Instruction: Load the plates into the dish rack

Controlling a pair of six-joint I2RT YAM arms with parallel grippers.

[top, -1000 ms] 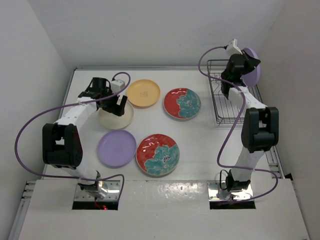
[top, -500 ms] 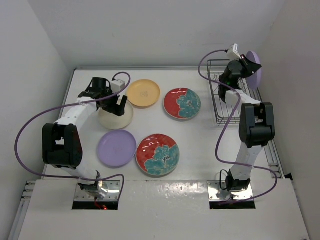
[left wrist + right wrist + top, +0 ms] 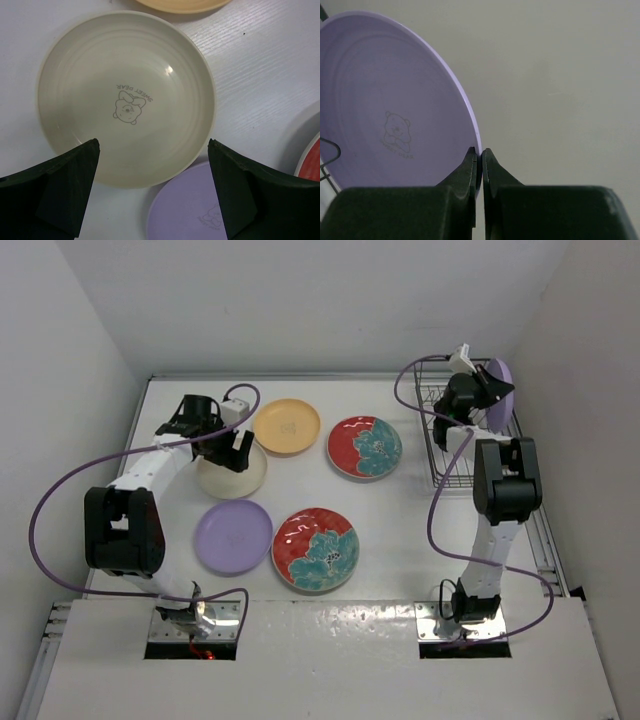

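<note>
From above, the right tool (image 3: pixel 484 392) holds one lilac plate (image 3: pixel 504 390) upright at the far end of the dish rack (image 3: pixel 441 454), while the left tool (image 3: pixel 234 447) hangs over the cream plate (image 3: pixel 243 480) on the worktop (image 3: pixel 400 530), near the orange-yellow plate (image 3: pixel 287 426), two red floral plates (image 3: pixel 364 447) (image 3: pixel 316 549) and a second lilac plate (image 3: pixel 233 537). The left wrist view shows that tool's jaws spread wide above the cream plate, gripping nothing. The right wrist view shows its jaws pinching the upright plate's rim, a rack wire crossing the plate's lower left; whether plate and wire touch is unclear.

Lab: bare white-walled robot table (image 3: pixel 402 512)
</note>
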